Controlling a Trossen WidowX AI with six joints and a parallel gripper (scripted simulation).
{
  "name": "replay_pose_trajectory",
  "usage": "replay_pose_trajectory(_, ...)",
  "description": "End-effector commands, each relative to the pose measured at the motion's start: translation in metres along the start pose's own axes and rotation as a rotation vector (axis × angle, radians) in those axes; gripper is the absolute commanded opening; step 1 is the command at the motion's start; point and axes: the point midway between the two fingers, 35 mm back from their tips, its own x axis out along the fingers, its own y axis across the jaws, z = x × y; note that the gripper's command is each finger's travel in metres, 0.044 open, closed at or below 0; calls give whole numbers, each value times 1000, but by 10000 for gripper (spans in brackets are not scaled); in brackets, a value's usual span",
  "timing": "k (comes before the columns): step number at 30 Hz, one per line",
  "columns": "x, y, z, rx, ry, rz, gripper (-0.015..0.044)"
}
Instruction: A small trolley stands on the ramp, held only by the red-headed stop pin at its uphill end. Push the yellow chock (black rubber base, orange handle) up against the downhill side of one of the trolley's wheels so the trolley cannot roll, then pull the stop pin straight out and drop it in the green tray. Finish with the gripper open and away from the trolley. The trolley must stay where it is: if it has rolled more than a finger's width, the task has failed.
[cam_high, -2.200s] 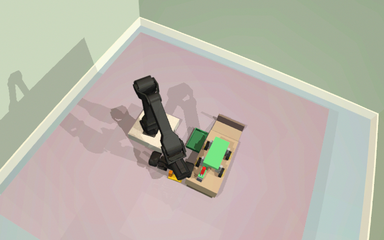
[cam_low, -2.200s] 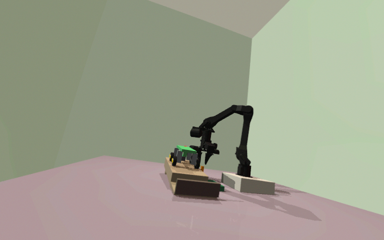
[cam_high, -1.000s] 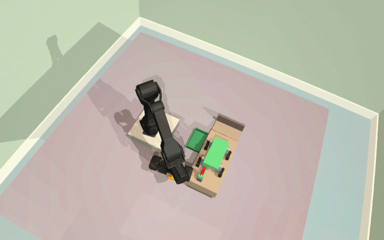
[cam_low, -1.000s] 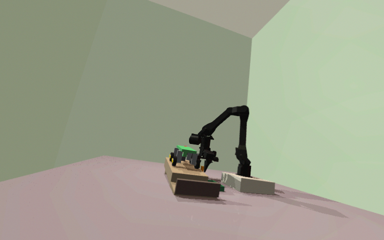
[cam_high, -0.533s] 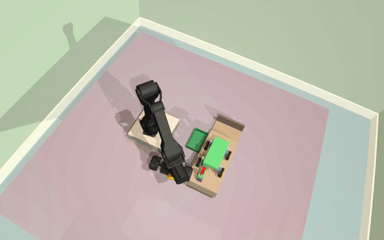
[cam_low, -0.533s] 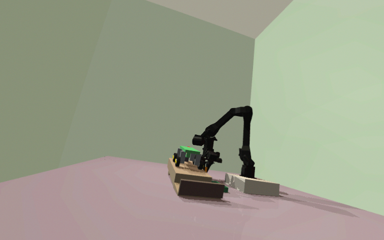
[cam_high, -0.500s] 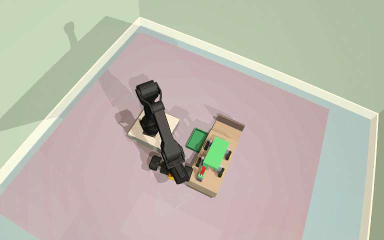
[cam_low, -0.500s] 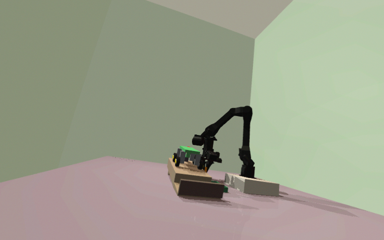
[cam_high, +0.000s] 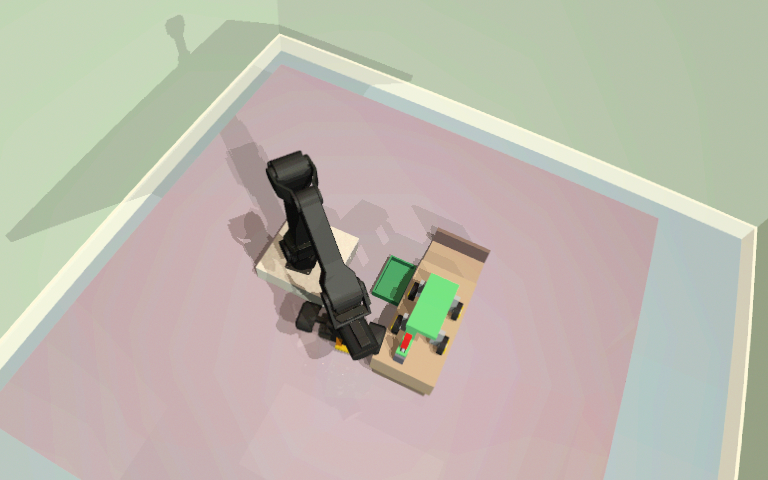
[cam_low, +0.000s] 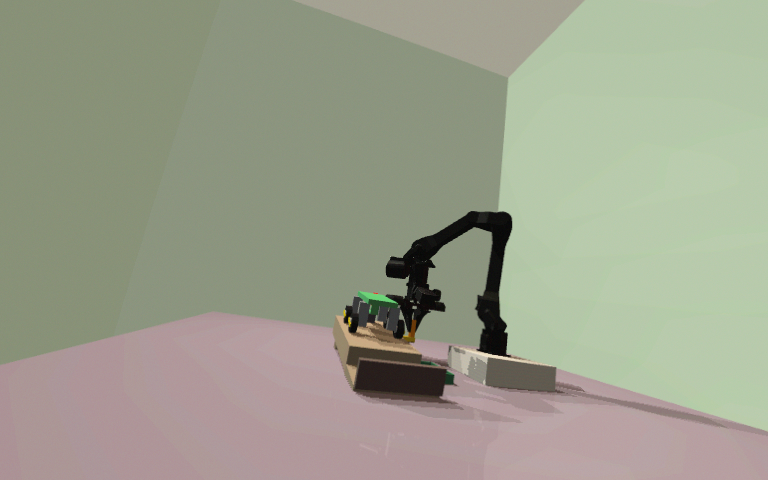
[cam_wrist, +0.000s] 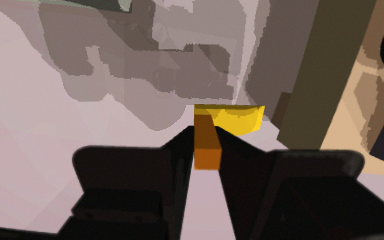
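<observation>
My gripper (cam_wrist: 203, 131) is shut on the orange handle (cam_wrist: 206, 141) of the yellow chock (cam_wrist: 235, 119). The chock hangs just off the floor beside the side of the tan ramp; only a sliver of it (cam_high: 340, 344) shows under the gripper (cam_high: 357, 342) in the top view, and its handle (cam_low: 412, 328) shows below the fingers in the exterior view. The trolley (cam_high: 431, 306) with its green deck stands on the ramp. The red-headed stop pin (cam_high: 405, 341) stands in its grey block at one end of the trolley. The green tray (cam_high: 392, 278) lies beside the ramp, near the arm's base.
The arm's pale base block (cam_high: 305, 257) stands left of the tray. A dark end board (cam_low: 400, 376) closes one end of the ramp. In the wrist view the ramp's side wall (cam_wrist: 325, 75) rises close on the right. Low walls border the floor.
</observation>
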Motion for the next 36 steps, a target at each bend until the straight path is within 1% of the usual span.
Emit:
replay_pose_trajectory(1, -16, -1, 0, -2, 4, -9, 0)
replay_pose_trajectory(28, -99, -3, -1, -2, 3, -9, 0)
replay_pose_trajectory(36, -105, -4, -2, -2, 3, -9, 0)
